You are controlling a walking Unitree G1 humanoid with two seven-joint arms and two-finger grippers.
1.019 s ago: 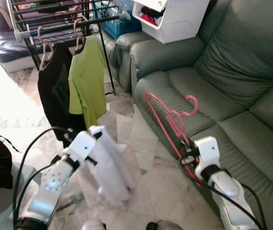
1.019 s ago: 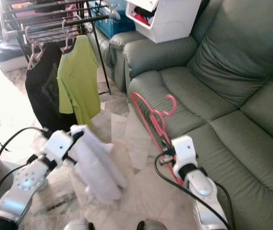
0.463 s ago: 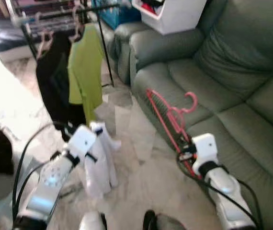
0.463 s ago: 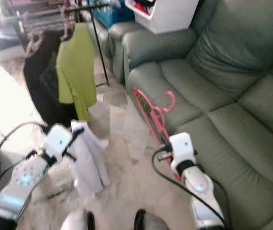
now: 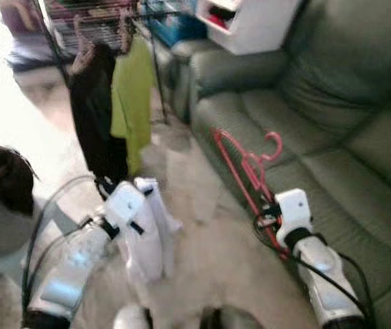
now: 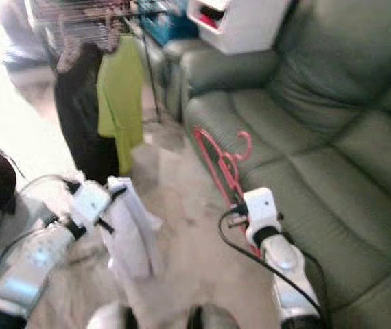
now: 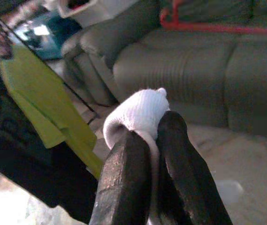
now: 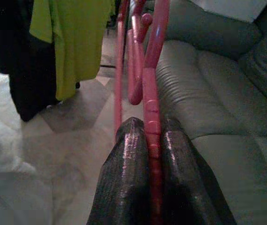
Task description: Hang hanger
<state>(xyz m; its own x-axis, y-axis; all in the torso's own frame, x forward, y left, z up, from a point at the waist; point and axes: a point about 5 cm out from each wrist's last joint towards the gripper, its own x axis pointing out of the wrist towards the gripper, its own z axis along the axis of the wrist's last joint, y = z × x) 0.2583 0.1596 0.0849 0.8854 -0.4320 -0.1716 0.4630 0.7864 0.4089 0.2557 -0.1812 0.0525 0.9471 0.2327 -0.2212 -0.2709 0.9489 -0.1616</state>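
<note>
Here we see our right gripper (image 8: pixel 147 140) pinching the pink hanger (image 5: pixel 247 164), which stands up in front of the green sofa (image 5: pixel 333 116). Our left gripper (image 7: pixel 147 145) is closed on a white cloth (image 5: pixel 147 229) that hangs down over the floor (image 5: pixel 202 185). Ahead, a green shirt (image 5: pixel 132 92) and a black shirt (image 5: pixel 94 106) hang on the rack (image 5: pixel 86 10).

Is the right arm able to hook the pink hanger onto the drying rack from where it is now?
Probably not yet. The right gripper is shut on the pink hanger beside the sofa, while the drying rack stands well ahead across open floor. Nothing blocks the way; the robot likely needs to walk closer.
</note>
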